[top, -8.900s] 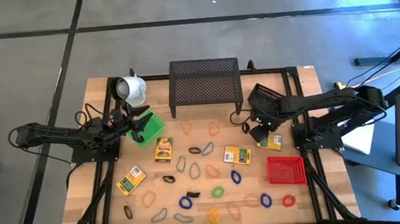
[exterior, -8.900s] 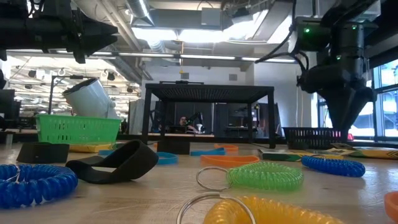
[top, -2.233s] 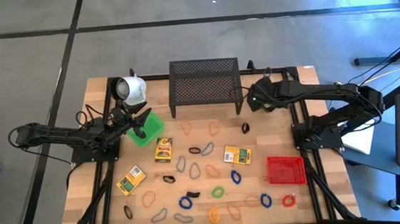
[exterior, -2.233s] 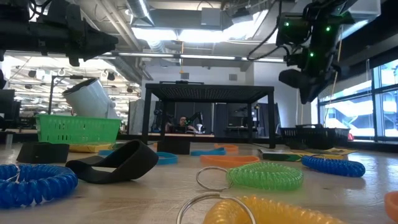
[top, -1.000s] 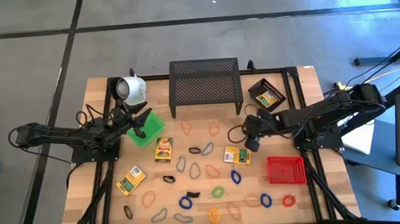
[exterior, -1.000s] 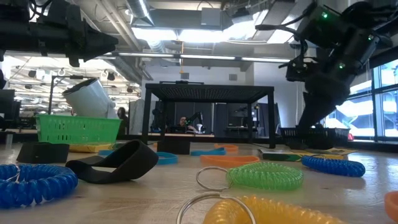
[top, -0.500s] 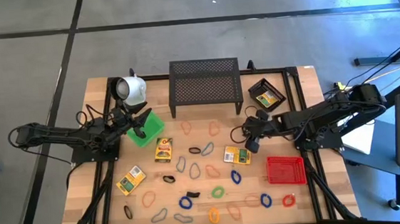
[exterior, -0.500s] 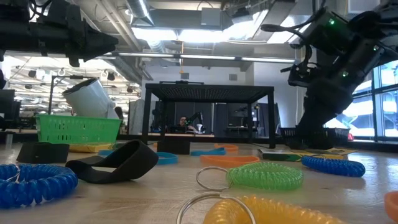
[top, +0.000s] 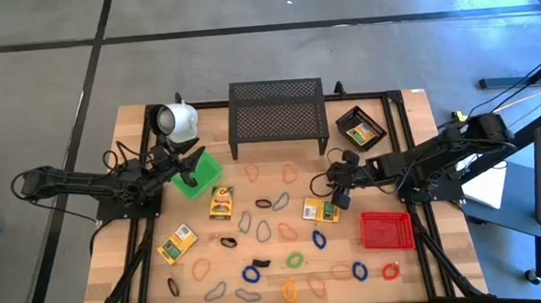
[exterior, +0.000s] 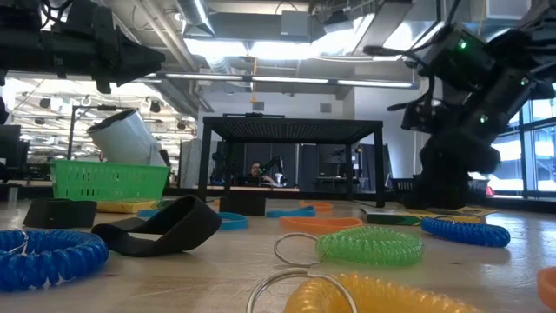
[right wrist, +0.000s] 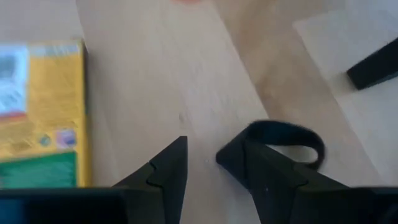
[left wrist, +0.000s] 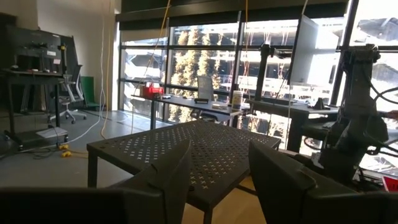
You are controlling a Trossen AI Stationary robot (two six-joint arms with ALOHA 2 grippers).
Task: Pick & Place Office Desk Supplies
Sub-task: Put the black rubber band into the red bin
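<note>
Since the earlier views, we see the right gripper leave the black mesh tray at the table's far right corner and descend toward mid-table. Its jaws stand partly open and empty, over bare wood between a black loop and a yellow box. Should they close here, we judge they may straddle neither item, or nudge the loop aside. The left gripper waits, open, above the green basket near the far left corner.
</note>
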